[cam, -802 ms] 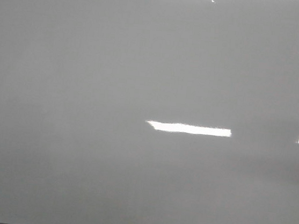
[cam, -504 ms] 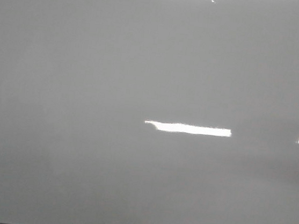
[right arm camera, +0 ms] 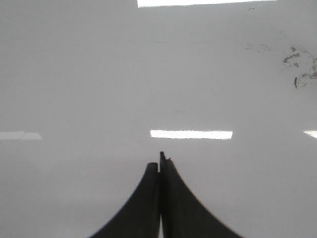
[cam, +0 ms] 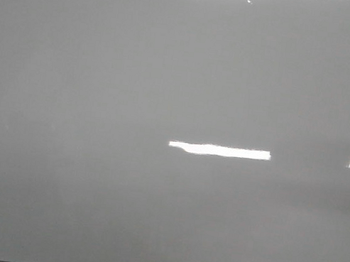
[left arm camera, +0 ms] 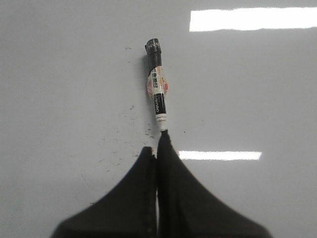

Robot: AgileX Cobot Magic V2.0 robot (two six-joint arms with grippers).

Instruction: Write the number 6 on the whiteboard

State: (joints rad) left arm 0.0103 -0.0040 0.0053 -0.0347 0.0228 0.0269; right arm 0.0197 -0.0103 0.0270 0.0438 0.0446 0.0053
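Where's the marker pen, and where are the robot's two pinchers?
marker (left arm camera: 157,94), left wrist view, middle of its labelled barrel.
left gripper (left arm camera: 157,148), left wrist view, between the closed fingertips.
right gripper (right arm camera: 159,163), right wrist view, between the closed fingertips.

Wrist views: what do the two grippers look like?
Only the fingers show. The left gripper and the right gripper each have two matte black fingers, broad at the base and curving to thin tips. No cables, markings or arm links are visible.

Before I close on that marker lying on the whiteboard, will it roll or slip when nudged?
Probably yes. The marker looks like a slim round barrel lying flat on the glossy whiteboard, so a sideways nudge would likely roll it. It looks rigid and light, so it may skid too. The left gripper is shut just short of its white end.
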